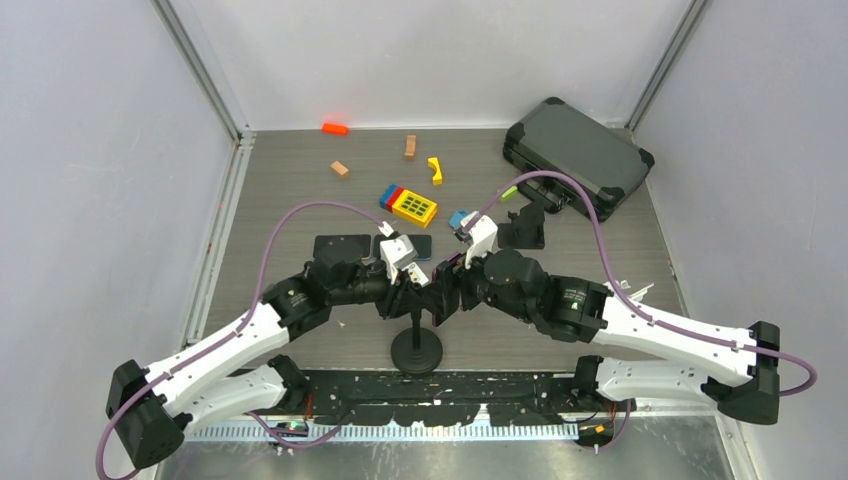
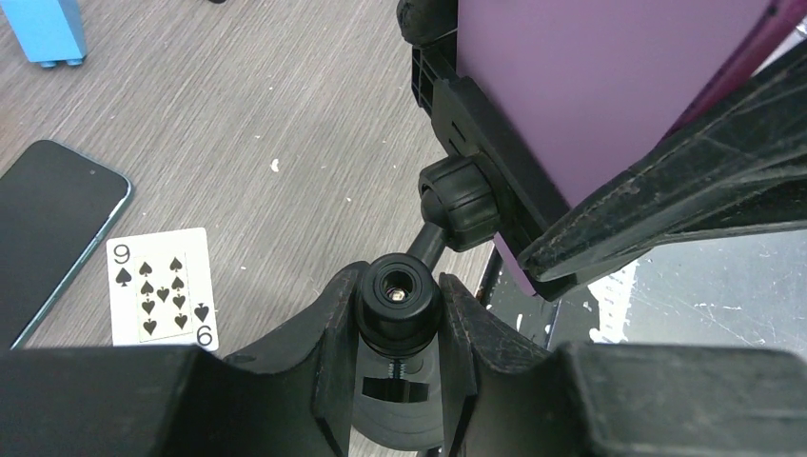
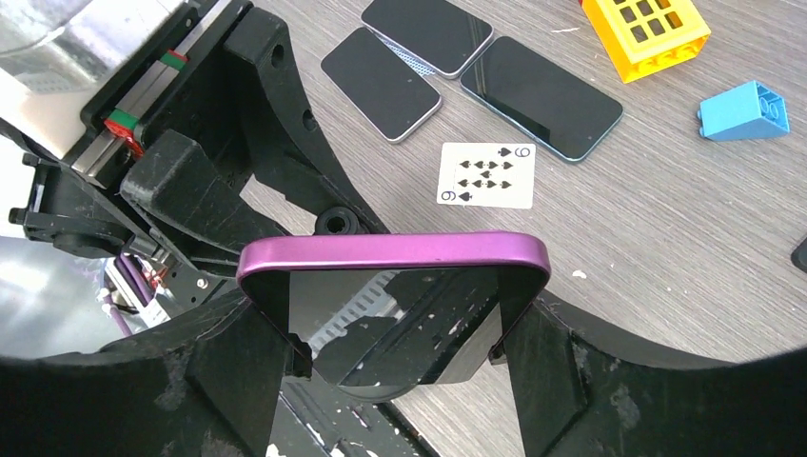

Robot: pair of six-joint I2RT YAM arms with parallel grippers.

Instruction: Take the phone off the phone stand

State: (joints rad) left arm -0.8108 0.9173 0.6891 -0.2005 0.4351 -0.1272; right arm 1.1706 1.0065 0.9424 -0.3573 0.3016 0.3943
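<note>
The phone (image 3: 395, 252), a purple-rimmed slab with a dark glossy glass face and a plain purple back, is sitting in the clamp of the phone stand (image 2: 457, 195). It is standing raised above the table (image 1: 300, 190) near the front edge, between the two arms. Its long axis is running steeply down from the rounded top edge into the clamp, with the glass facing the right wrist camera and the back facing the left one; the exact tilt I cannot tell. The right gripper (image 3: 395, 333) is straddling it, jaws fairly wide, one finger lying against each long side edge. The left gripper (image 2: 398, 309) is clamping almost fully closed on the knob of the stand's upright post. Lying flat on the table beyond are three dark phones (image 3: 381, 84), one playing card (image 3: 486, 175), one yellow block (image 3: 647, 33) and one blue block (image 3: 742, 111); one black case (image 1: 578, 155) is resting at the far right
</note>
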